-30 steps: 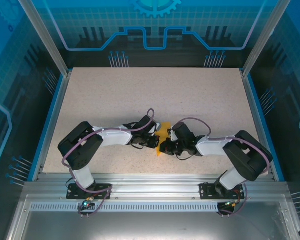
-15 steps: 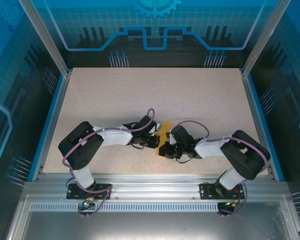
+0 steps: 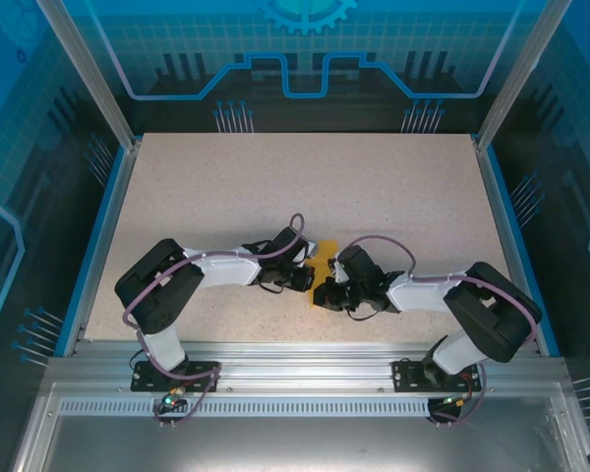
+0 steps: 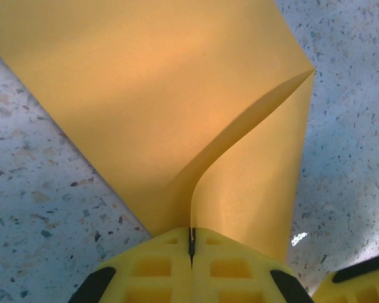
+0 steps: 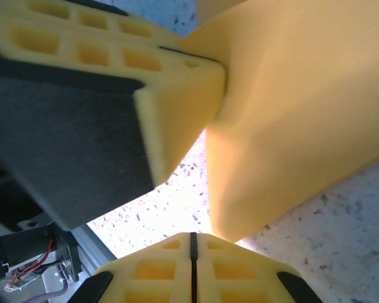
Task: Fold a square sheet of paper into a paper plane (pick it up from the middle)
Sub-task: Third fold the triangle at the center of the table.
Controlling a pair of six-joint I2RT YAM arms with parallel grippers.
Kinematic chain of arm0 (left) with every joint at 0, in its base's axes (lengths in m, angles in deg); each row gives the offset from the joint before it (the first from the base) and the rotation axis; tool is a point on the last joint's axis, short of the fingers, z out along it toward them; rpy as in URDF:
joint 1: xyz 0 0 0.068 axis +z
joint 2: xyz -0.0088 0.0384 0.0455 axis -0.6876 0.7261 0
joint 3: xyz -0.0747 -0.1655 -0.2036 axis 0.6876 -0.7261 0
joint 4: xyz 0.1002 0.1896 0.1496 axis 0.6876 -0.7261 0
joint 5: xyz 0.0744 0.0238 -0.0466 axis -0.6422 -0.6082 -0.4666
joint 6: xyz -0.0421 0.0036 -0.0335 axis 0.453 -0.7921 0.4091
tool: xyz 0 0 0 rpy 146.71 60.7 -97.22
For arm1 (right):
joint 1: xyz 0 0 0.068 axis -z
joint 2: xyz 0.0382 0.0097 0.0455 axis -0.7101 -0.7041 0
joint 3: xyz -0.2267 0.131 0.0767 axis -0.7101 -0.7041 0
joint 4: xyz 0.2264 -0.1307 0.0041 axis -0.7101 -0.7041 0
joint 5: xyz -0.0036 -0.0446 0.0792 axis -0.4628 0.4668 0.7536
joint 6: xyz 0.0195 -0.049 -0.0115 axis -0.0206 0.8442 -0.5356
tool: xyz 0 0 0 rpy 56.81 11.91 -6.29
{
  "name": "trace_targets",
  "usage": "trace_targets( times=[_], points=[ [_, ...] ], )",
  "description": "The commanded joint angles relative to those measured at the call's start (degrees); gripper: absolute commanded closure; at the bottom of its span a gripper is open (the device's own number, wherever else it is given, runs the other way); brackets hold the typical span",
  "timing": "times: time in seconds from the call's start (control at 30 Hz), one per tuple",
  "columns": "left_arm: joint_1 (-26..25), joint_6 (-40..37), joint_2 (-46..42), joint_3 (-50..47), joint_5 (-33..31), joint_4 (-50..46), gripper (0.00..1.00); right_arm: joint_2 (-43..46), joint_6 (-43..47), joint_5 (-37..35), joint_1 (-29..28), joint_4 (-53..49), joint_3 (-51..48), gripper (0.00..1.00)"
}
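Left gripper (image 4: 191,243) pressed together, pinching the square sheet of paper (image 4: 145,95) at a raised fold. Right gripper (image 5: 191,245) also closed, apparently empty, beside the sheet's neighbouring edge. Sheet half-lifted between them, at the near middle of the surface (image 3: 324,177). I read this as mid-crease; next I'd need the layers aligned, then pressed flat. Surface speckled beige, blue-lit enclosure (image 3: 295,59) around it.
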Motion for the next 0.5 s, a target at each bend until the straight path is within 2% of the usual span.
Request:
trace_targets(
  times=[0.0, 0.3, 0.47],
  points=[
    [0.38, 0.32, 1.01, -0.74, 1.2, -0.87, 0.96, -0.7, 0.3, -0.98, -1.97, -1.87, 1.35, 0.92],
    [0.41, 0.28, 1.03, -0.62, 1.25, -1.2, 0.96, -6.49, 0.11, -1.3, -3.01, -2.48, 2.1, 0.93],
    [0.36, 0.28, 1.04, -0.62, 1.17, -1.22, 0.95, -2.82, 1.04, -2.89, -3.08, -5.92, 2.64, 0.93]
  ],
)
